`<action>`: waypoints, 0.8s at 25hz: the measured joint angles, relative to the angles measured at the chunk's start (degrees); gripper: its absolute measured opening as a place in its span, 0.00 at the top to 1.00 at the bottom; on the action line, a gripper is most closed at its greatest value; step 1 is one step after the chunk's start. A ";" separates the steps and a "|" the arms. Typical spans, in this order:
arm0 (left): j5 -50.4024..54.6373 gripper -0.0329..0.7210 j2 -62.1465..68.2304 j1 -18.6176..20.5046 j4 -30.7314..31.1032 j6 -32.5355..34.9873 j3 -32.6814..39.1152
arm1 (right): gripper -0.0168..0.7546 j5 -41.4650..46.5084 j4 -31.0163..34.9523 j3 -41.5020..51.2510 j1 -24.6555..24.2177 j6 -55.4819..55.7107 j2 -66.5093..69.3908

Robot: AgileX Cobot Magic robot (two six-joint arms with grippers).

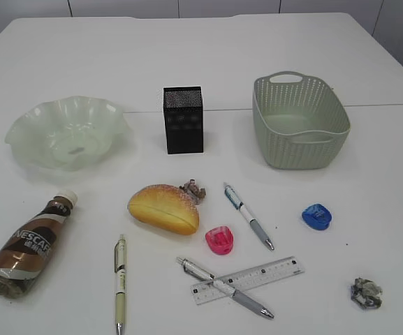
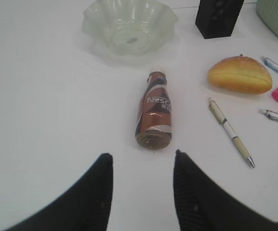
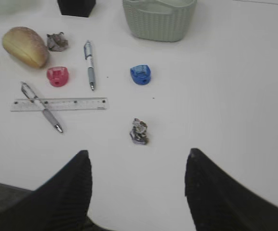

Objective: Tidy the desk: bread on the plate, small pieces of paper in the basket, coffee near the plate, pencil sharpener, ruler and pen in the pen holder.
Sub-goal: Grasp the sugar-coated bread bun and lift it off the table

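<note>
Lying on its side near the plate (image 1: 65, 132), the Nescafe coffee bottle (image 1: 28, 246) waits; both the left gripper (image 2: 142, 185) and the right gripper (image 3: 139, 185) gape partway, holding nothing.

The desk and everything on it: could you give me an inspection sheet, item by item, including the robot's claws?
Surface: white desk, a seam line running across it toward the back.
Job's things: plate and basket empty; pen holder upright between them; coffee lying on its side; bread touching one paper wad, another paper wad at front right; pink sharpener, blue sharpener; ruler under one of three pens.
Clutter: nothing seen.
Grippers: left gripper and right gripper open, empty, above the desk.
Cables: nothing seen.
Surroundings: pale wall panels behind.
</note>
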 joint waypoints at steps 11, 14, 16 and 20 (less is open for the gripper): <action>0.82 0.53 12.26 0.00 -0.13 0.00 -3.00 | 0.39 2.61 1.38 -1.27 0.00 6.76 8.22; 0.82 0.49 18.94 0.00 -0.13 0.00 -6.63 | 0.39 2.87 1.38 -2.47 0.00 9.92 14.14; 0.82 0.47 23.95 0.00 -0.13 0.00 -10.10 | 0.39 2.87 1.38 -3.79 0.00 10.91 18.96; 2.61 0.43 35.57 0.00 -0.37 0.00 -18.78 | 0.39 2.87 1.38 -6.88 0.00 11.29 29.05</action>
